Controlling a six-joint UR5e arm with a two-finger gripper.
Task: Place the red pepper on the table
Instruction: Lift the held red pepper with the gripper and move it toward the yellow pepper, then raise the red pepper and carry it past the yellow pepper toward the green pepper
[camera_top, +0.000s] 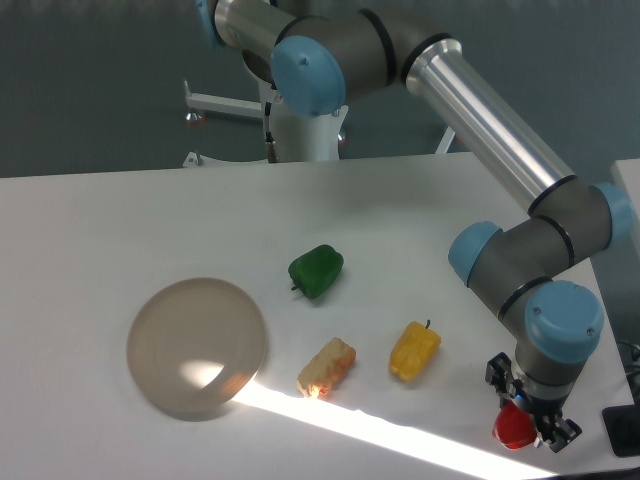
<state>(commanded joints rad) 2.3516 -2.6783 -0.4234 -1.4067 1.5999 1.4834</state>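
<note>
The red pepper (512, 428) is small and glossy, at the front right of the white table (120, 220). My gripper (524, 420) points down over it with its fingers on either side of the pepper, shut on it. Whether the pepper touches the tabletop or hangs just above it cannot be told; the gripper hides its upper right part.
A green pepper (317, 270) lies mid-table, a yellow pepper (414, 350) to its lower right, and a pale orange food piece (326, 366) beside a round translucent beige plate (196, 347). The arm's links reach over the table's right side. A dark object (622, 430) sits at the right edge.
</note>
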